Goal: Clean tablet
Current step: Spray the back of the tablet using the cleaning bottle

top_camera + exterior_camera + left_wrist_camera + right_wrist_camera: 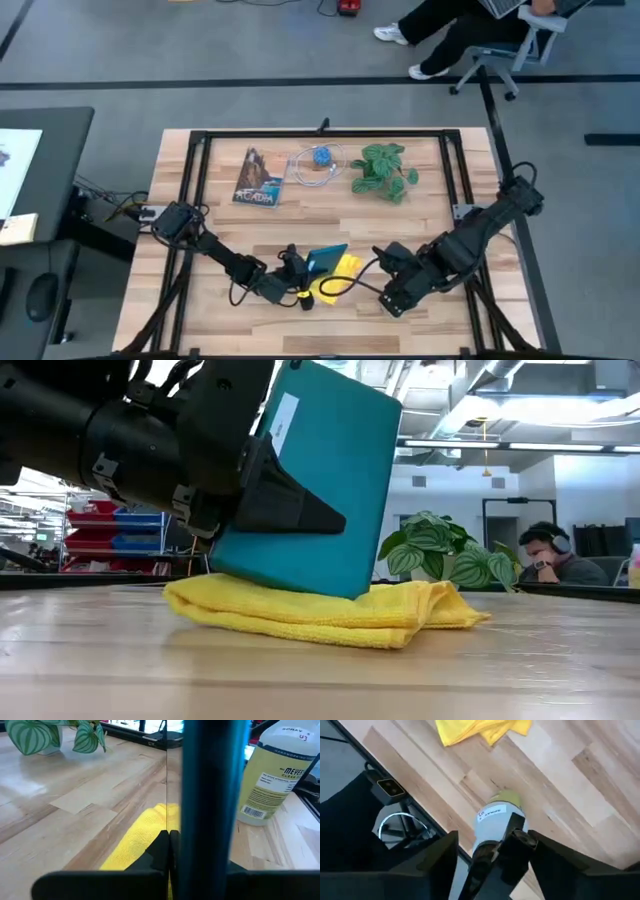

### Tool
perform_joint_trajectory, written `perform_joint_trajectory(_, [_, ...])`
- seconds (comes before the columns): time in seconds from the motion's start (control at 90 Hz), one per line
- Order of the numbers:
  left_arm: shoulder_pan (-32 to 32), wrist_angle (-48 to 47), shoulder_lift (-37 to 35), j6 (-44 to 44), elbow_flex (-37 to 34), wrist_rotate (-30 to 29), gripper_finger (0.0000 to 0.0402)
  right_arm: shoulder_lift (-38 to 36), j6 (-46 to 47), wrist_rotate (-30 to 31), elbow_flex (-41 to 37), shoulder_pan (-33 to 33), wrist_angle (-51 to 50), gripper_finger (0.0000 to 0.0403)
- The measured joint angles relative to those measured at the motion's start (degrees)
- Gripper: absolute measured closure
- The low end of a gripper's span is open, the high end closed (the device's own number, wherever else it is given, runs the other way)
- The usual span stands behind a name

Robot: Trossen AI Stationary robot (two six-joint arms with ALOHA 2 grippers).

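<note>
Only wrist views: spray bottle (270, 775).

Plant (383, 170), booklet (258, 178), yellow cloth (330, 612)

The high view looks straight down on the whole table (420, 330). The low view sits at tabletop height, close to the yellow cloth (330, 615), facing the room. Both wrist views look closely past their fingers, sharing that cloth.

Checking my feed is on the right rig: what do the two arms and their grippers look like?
Both arms are dark, jointed links with black cables looped alongside. The left gripper has a bulky black body with matte black wedge-shaped fingers. The right gripper shows broad flat black fingers. No markings are readable.
</note>
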Motion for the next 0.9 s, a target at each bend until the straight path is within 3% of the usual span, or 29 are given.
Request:
perform_joint_trajectory(0.367, [0.0,0.0,0.0,-0.2,0.0,0.1,0.0391,-2.4,6.0,2.6,3.6,4.4,-11.1,0.0164])
perform_joint_trajectory(0.6, [0.0,-0.1,0.0,-0.2,0.0,0.1,0.0391,-2.6,2.1,7.0,6.1,8.2,-8.9,0.0163])
perform_joint_trajectory(0.756, [-0.1,-0.2,0.1,-0.3,0.0,0.2,0.0391,-1.9,-7.5,8.0,6.1,14.1,-5.1,0.0163])
perform_joint_trajectory(0.9, [-0.1,-0.2,0.1,-0.2,0.0,0.8,0.0391,-0.4,-2.1,14.5,2.4,22.3,-5.3,0.0163])
